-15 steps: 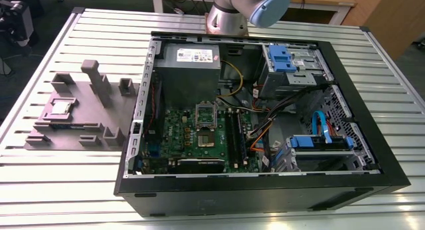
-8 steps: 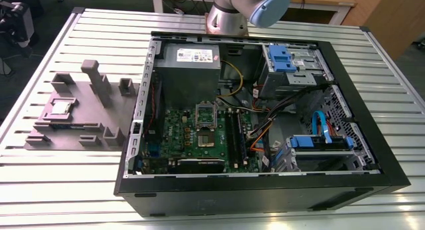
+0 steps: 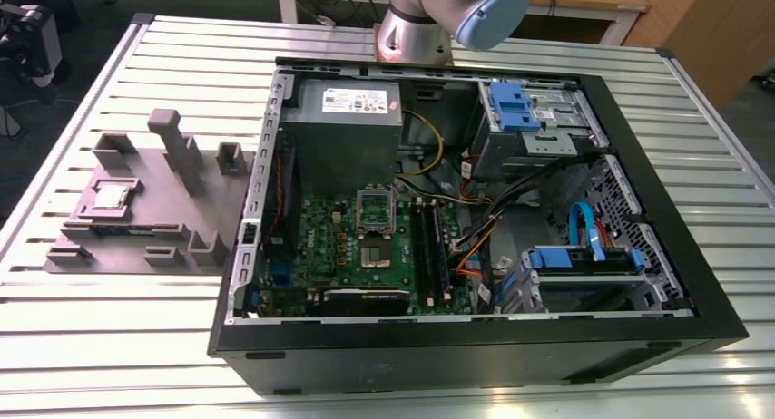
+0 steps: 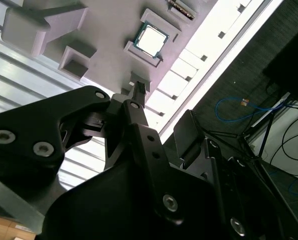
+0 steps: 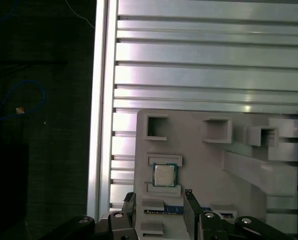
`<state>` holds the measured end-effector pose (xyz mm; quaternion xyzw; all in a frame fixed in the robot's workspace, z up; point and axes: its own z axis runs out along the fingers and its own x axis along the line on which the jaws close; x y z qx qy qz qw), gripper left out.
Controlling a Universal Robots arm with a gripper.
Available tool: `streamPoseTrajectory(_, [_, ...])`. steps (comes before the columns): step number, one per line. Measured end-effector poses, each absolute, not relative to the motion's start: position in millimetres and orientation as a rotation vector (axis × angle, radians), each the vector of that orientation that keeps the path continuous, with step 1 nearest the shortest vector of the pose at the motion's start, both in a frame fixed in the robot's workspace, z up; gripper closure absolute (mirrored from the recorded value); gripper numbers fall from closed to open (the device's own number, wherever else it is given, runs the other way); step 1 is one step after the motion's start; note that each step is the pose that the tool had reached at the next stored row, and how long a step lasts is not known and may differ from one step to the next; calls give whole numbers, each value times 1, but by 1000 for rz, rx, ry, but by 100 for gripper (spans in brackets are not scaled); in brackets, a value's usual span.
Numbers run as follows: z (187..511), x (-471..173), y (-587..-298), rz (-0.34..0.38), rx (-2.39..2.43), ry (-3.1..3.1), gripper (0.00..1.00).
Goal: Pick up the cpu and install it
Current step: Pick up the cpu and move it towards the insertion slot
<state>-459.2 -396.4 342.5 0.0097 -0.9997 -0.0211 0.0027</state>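
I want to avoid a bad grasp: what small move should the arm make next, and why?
Probably lower toward the cpu. It lies untouched in its pocket on the grey holder, and the open end effector hangs above it, holding nothing.

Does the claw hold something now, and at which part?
Nothing. The claw is open and empty; the small square silver-grey cpu lies in the grey holder tray.

The first wrist view's edge cuts off the pincer (image 5: 161, 194), apparently mid-linkage.
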Motion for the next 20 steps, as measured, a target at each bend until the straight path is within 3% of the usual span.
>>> streamPoseTrajectory(20, [331, -460, -397, -66, 32, -3135, 50])
